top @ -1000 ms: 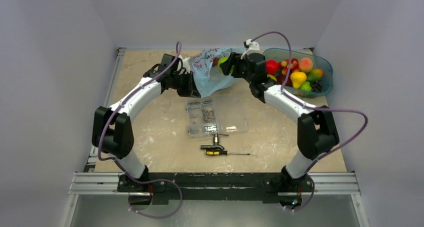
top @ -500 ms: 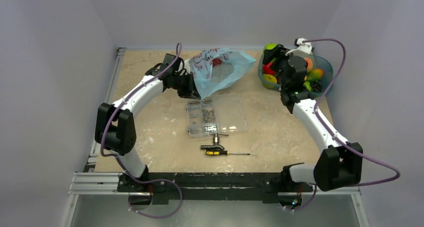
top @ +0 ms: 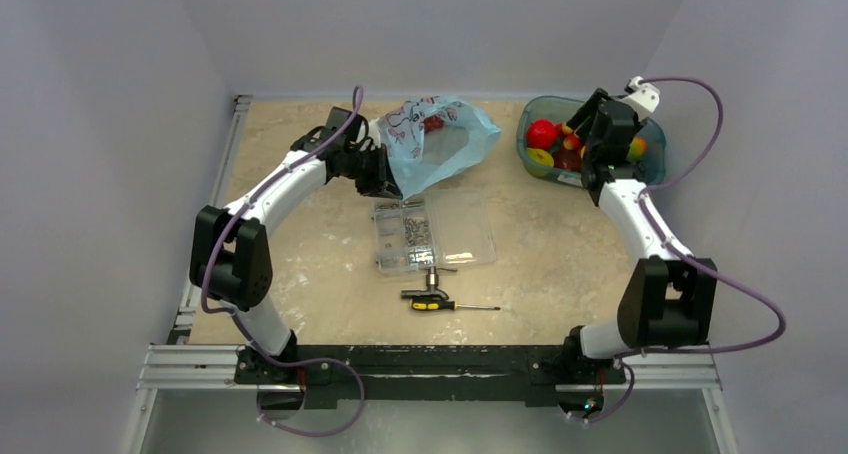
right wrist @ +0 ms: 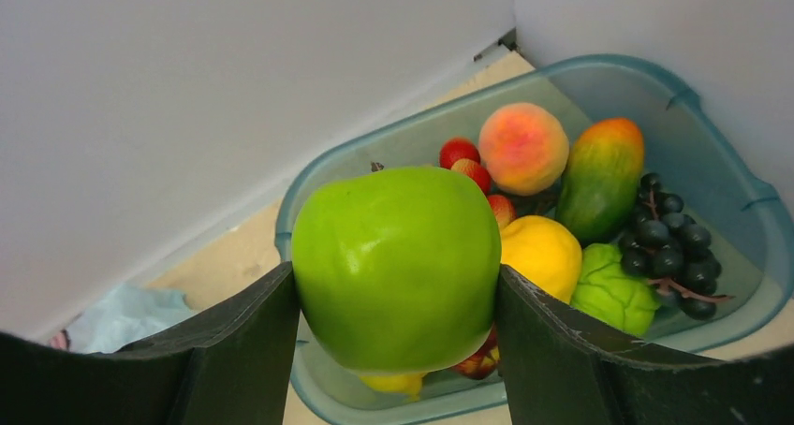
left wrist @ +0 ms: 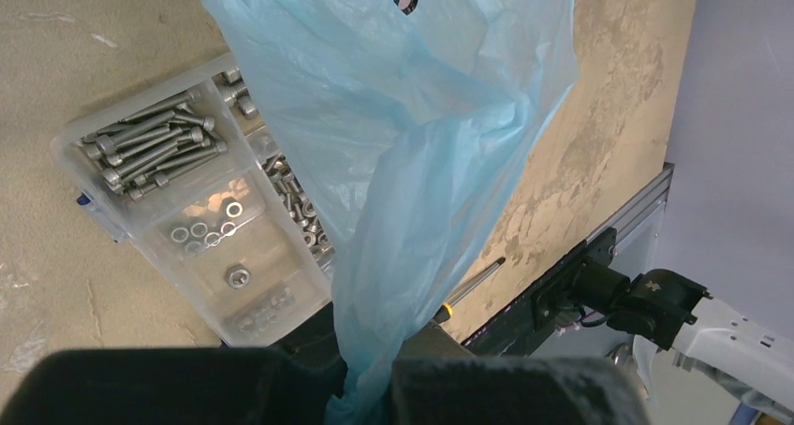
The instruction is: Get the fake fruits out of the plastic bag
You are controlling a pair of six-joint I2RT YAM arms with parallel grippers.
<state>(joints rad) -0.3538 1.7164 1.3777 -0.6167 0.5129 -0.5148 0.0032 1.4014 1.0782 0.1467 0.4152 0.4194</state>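
Observation:
My right gripper (right wrist: 398, 289) is shut on a glossy green apple (right wrist: 395, 256) and holds it above the teal tub (right wrist: 721, 153). In the top view this gripper (top: 598, 139) hangs over the tub (top: 545, 102) and the apple is hidden by it. The light blue plastic bag (top: 445, 146) lies at the back centre, with a red fruit (top: 433, 124) showing at its mouth. My left gripper (left wrist: 370, 388) is shut on a bunched edge of the bag (left wrist: 403, 116), pinching the film between its pads.
The tub holds a peach (right wrist: 522, 147), a mango, dark grapes (right wrist: 669, 247), a yellow fruit (right wrist: 538, 252) and red fruits. A clear compartment box of screws (top: 435, 232) sits mid-table, with a screwdriver (top: 440, 302) in front. Walls close in behind and right.
The right arm has swung from the bag's mouth rightward to above the tub, carrying the green apple. The left gripper has kept its hold on the bag.

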